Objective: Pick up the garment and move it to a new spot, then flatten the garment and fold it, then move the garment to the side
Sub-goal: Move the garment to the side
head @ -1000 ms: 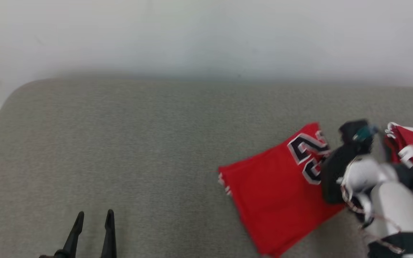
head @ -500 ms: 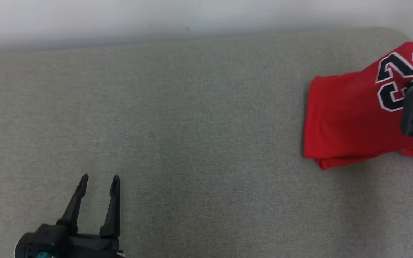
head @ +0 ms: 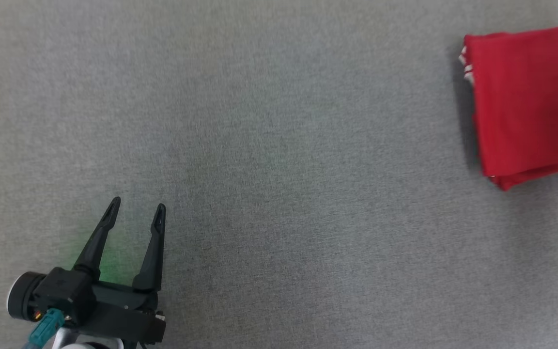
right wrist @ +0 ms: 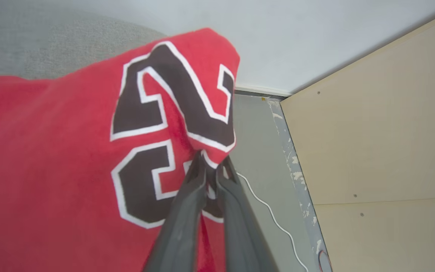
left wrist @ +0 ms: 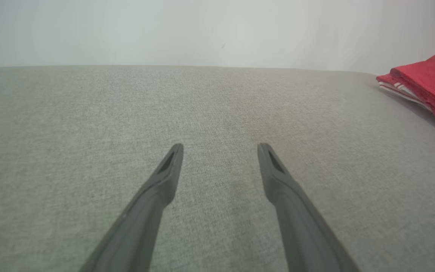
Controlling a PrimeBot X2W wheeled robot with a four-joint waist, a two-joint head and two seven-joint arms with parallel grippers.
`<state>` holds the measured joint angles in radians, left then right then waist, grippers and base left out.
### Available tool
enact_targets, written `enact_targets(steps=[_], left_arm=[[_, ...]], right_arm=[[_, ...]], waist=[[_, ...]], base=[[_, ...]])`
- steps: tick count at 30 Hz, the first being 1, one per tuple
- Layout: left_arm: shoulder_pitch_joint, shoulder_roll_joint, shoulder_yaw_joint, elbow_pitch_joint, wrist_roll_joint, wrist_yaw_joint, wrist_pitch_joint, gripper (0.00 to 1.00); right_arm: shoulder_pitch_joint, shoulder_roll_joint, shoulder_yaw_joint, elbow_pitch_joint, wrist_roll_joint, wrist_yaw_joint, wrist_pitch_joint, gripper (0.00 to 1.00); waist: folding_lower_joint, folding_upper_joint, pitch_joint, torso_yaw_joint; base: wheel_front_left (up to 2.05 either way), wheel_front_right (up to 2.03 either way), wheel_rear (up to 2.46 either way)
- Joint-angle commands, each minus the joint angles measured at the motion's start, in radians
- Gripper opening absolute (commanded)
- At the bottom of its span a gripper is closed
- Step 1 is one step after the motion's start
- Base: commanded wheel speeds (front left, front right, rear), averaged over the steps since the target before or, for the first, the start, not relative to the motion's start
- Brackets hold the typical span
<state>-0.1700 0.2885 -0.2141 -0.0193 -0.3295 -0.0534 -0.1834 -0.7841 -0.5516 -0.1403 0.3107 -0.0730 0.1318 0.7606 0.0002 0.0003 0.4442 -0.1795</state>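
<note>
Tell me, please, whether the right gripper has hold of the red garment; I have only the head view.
Observer: Yes. In the right wrist view the right gripper is closed on a fold of the red garment, at its black numerals.
Operator: What lies behind that fold?
Observer: A grey floor with a white cable, and a pale wooden panel beside it.
Operator: And the garment's edge, from the left wrist?
Observer: Stacked layers with white stripes, resting on the grey surface, to the right of the open left gripper.
</note>
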Motion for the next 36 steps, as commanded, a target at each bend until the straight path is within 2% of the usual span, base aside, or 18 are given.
enact_targets(steps=[1,5,6,7,8,12,19,28,29,32,36], left_arm=[[-0.020,0.005,-0.001,-0.008,0.010,-0.004,0.000,1.00],[-0.026,0.010,-0.006,-0.017,0.014,-0.005,0.002,1.00],[-0.028,0.011,-0.006,-0.016,0.015,-0.004,0.000,1.00],[-0.031,0.012,-0.007,-0.020,0.017,-0.002,-0.004,1.00],[-0.033,0.012,-0.008,-0.022,0.015,-0.001,-0.009,1.00],[-0.031,0.013,-0.013,-0.022,0.025,0.003,-0.024,1.00],[0.020,-0.009,0.002,-0.005,-0.010,0.012,-0.051,1.00],[0.144,-0.076,0.044,0.053,-0.086,0.029,-0.075,1.00],[0.162,-0.086,0.043,0.056,-0.104,0.017,-0.077,1.00],[0.199,-0.099,0.059,0.094,-0.129,0.020,-0.079,1.00],[0.218,-0.109,0.093,0.123,-0.113,0.050,-0.082,1.00]], right_arm=[[-0.009,-0.015,0.001,0.021,-0.017,-0.003,-0.023,0.00],[-0.016,-0.049,0.035,0.097,-0.054,-0.003,-0.123,0.00],[-0.017,-0.045,0.035,0.117,-0.058,-0.003,-0.135,0.17],[-0.018,-0.037,0.030,0.132,-0.060,-0.003,-0.143,0.81],[-0.019,-0.032,0.027,0.146,-0.065,-0.003,-0.152,1.00],[0.008,-0.006,0.039,0.173,-0.083,-0.003,-0.173,1.00],[0.074,0.057,0.046,0.124,-0.040,-0.003,-0.243,1.00],[0.302,0.251,0.054,-0.080,0.122,-0.003,-0.578,1.00],[0.336,0.257,0.064,-0.093,0.129,-0.003,-0.596,1.00],[0.446,0.295,0.078,-0.120,0.175,-0.003,-0.649,1.00],[0.557,0.345,0.094,-0.140,0.235,-0.003,-0.717,1.00]], waist=[[-0.0002,-0.0003,0.050,0.005],[-0.0002,-0.0003,0.062,0.016],[-0.0002,-0.0003,0.061,0.017],[-0.0002,-0.0003,0.059,0.017],[-0.0002,-0.0003,0.056,0.017],[-0.0002,-0.0003,0.018,0.019],[-0.0002,-0.0003,-0.099,0.025],[-0.0002,-0.0003,-0.352,0.055],[-0.0002,-0.0003,-0.377,0.063],[-0.0002,-0.0003,-0.454,0.097],[-0.0002,-0.0003,-0.508,0.134]], base=[[0.00,0.00,0.00],[0.00,0.00,0.00],[0.00,0.00,0.00],[0.00,0.00,0.00],[0.00,0.00,0.00],[0.00,0.00,0.00],[0.00,0.00,0.00],[0.00,0.00,0.00],[0.00,0.00,0.00],[0.00,0.00,0.00],[0.00,0.00,0.00]])
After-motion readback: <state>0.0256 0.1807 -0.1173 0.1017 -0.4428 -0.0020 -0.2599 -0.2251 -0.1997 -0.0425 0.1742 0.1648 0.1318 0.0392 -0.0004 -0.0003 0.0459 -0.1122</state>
